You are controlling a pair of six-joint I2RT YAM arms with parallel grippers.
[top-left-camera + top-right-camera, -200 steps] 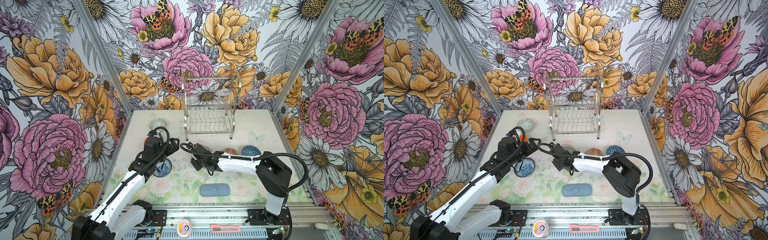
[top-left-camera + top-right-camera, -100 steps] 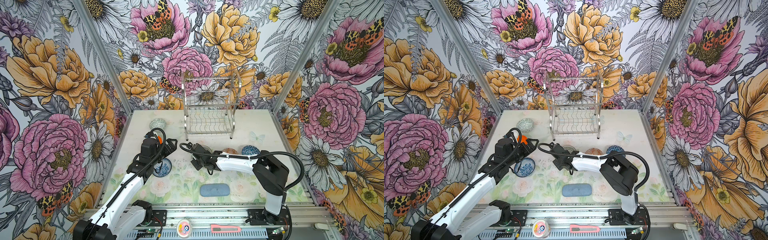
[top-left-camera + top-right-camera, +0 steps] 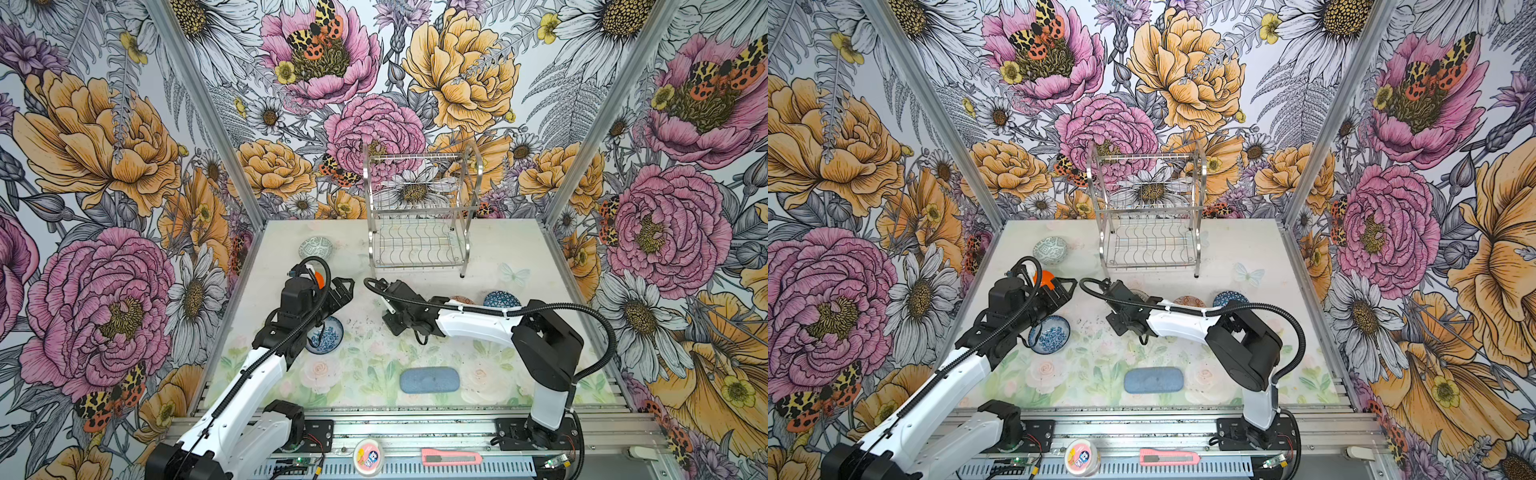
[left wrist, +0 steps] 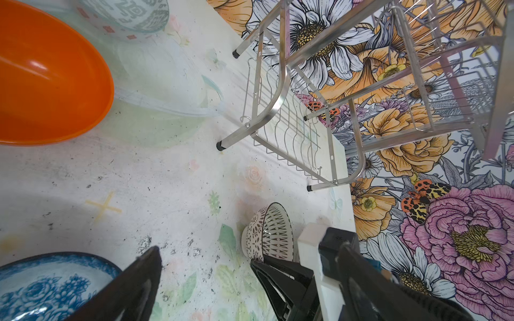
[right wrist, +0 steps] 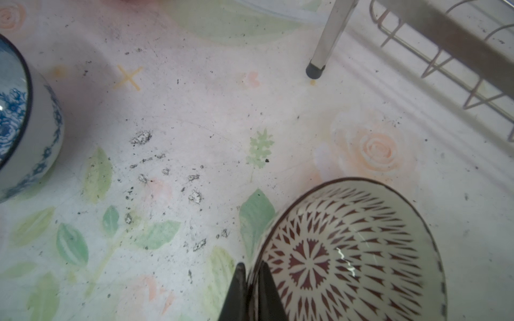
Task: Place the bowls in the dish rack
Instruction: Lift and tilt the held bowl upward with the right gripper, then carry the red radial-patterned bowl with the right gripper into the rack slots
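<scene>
Rim of lattice bowl (image 5: 347, 250) between tips of right gripper (image 5: 252, 273) (dish rack (image 5: 332, 27) nearby)

Your surface (image 3: 498, 245) is printed with pale roses, green leaves and a faint butterfly (image 3: 514, 274). Near its front edge a flat oblong blue-grey pad (image 3: 430, 380) lies on the printed flowers, and you can see it in both top views. A yellow cross (image 4: 104, 207) is marked on the surface, with dark specks (image 5: 167, 172) scattered not far from it. Along the front runs a metal rail (image 3: 415, 426). Below it you'll find a round pink-lidded tub (image 3: 368, 456) and, just beside it, a pink box cutter (image 3: 451, 459). Bold floral wallpaper (image 3: 104, 145) covers all three walls around you.
</scene>
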